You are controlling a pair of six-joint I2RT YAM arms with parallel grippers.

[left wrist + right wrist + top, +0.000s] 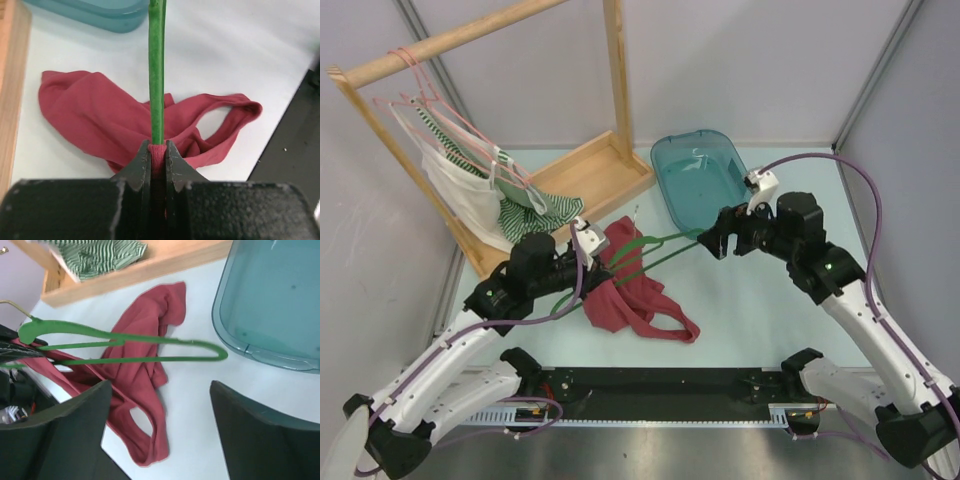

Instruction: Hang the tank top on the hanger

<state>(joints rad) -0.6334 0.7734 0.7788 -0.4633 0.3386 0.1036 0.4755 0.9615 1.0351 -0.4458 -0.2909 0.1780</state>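
The dark red tank top lies crumpled on the table left of centre. The green hanger stretches above it, pointing toward the right. My left gripper is shut on a fold of the tank top, and the hanger bar sticks straight out of that same pinch. In the top view this left gripper sits near the hanger's middle. My right gripper stands wide open just short of the hanger's far tip, touching nothing. The tank top spreads out beneath the hanger.
A teal plastic bin sits at the back right, close behind the right gripper. A wooden rack at the back left carries pink hangers with a white garment and a striped one. A black rail runs along the near edge.
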